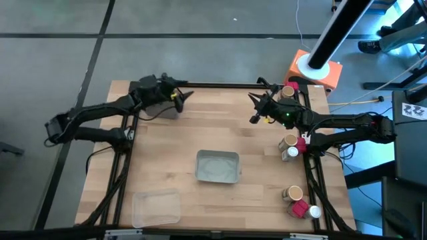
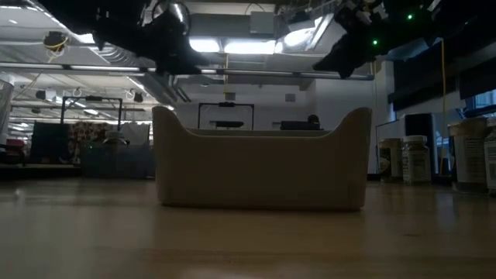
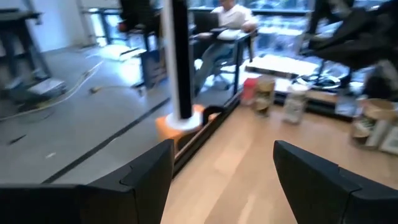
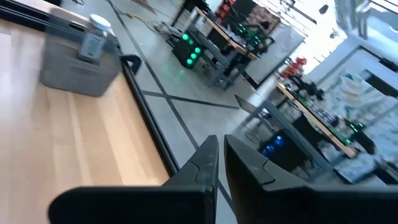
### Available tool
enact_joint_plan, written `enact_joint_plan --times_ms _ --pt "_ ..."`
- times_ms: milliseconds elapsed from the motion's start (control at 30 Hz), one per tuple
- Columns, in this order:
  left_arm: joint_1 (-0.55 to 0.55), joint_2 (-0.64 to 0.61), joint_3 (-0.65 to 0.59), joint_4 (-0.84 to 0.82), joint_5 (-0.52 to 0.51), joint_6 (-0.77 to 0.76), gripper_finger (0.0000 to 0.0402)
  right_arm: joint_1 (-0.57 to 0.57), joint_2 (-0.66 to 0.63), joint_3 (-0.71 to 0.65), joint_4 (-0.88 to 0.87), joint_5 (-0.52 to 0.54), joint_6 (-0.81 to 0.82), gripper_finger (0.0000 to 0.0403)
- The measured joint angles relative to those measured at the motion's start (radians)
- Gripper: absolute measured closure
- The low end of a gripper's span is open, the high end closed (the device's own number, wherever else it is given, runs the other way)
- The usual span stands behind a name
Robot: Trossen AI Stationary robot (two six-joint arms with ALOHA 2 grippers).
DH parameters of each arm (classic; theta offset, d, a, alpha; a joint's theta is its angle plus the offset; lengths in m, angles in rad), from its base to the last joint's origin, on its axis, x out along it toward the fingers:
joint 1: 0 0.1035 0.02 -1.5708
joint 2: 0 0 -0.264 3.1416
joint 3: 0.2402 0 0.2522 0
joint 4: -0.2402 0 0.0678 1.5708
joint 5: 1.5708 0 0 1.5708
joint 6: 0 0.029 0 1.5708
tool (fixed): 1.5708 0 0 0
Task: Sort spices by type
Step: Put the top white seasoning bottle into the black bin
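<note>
From above, the wooden counter (image 1: 220, 133) carries a grey tray (image 1: 217, 167) near its middle and a clear tray (image 1: 156, 207) at the near left corner. The spices stand along the right edge in three groups: one tan-lidded jar (image 1: 288, 91) with a red box at the far corner, a tan-lidded jar (image 1: 289, 141) with a white-capped jar (image 1: 293, 153) and a small red box (image 1: 301, 143) at mid-edge, and near the front a tan-lidded jar (image 1: 294, 193), a red box (image 1: 299, 209) and a white cap (image 1: 314, 212). So I count eight here; others may be hidden.

The left gripper (image 1: 181, 95) hangs over the far left part of the counter, beside a grey box (image 1: 160, 107) which is partly hidden under it. Only the right wrist view shows that a white-capped jar (image 4: 94, 36) stands in this grey box (image 4: 79, 65). The left wrist view shows its own fingers (image 3: 149, 168) spread wide apart with nothing between them, and several jars (image 3: 293, 102) far across the counter.

The right gripper (image 1: 257, 107) hovers over the far right part, near the jars; in its wrist view the fingers (image 4: 205, 160) are pressed together and hold nothing.

The low view alone shows the grey tray (image 2: 260, 167) from the side and four jars (image 2: 417, 159) at the right.
</note>
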Motion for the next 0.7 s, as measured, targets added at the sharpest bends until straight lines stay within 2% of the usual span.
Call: enact_joint_plan --times_ms 300,433,600,700 --pt "-0.116 0.186 -0.001 0.232 0.034 0.133 0.0144 0.000 -0.008 0.026 -0.044 0.193 0.013 0.0375" --pt "-0.126 0.221 0.008 0.381 0.032 0.193 0.0144 0.000 -0.008 0.126 -0.207 0.261 0.042 0.0375" --pt "-0.124 0.210 0.045 0.424 0.030 0.295 0.0144 0.000 -0.007 0.286 -0.468 0.342 0.110 0.0375" --pt "-0.124 0.206 0.055 0.434 0.030 0.320 0.0144 0.000 -0.007 0.372 -0.629 0.348 0.156 0.0375"
